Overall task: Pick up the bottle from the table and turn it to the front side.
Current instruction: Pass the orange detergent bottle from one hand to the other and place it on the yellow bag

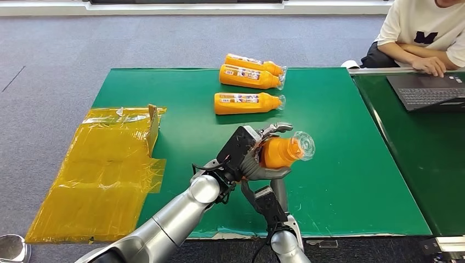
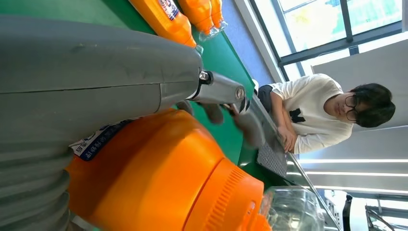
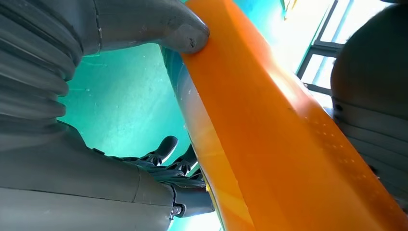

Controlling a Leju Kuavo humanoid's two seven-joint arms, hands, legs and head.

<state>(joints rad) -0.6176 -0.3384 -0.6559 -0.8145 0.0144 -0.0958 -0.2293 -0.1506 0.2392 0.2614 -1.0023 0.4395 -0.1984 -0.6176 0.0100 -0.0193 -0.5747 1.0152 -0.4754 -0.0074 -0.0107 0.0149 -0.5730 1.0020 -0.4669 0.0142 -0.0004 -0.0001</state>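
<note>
An orange bottle (image 1: 278, 152) with a clear cap (image 1: 305, 144) is lifted above the green table (image 1: 351, 164), tilted steeply with its cap up and toward the right. My left hand (image 1: 245, 150) grips its body from the left, one finger curled over the top. My right hand (image 1: 267, 179) comes up from below and holds the bottle's underside. In the left wrist view the bottle (image 2: 163, 183) shows a white label edge beside my left hand (image 2: 72, 96). In the right wrist view the thumb (image 3: 187, 36) of my right hand (image 3: 72, 120) presses on the bottle (image 3: 269, 134), dark fingers on its other side.
Three more orange bottles (image 1: 248, 102) (image 1: 249, 76) (image 1: 253, 63) lie in a row at the table's far middle. A yellow plastic sheet (image 1: 109, 164) hangs over the left edge. A person (image 1: 422, 33) sits at the far right with a laptop (image 1: 427, 90) on a second green table.
</note>
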